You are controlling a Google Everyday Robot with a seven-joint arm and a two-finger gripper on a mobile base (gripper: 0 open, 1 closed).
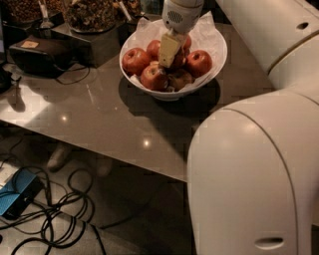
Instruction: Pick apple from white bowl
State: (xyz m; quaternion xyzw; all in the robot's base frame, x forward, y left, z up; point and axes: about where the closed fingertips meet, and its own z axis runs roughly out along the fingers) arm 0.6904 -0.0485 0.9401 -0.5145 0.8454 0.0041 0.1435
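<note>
Gripper [167, 59] sits low inside the bowl [172, 94], among the fruit; whether it is spread or closed cannot be told; the apple [180, 78] lies between its fingers, near the bowl's middle; crowded neighbours [135, 60] could get pinched instead, or roll the apple aside; the wrist [180, 15] hides the bowl's back.
</note>
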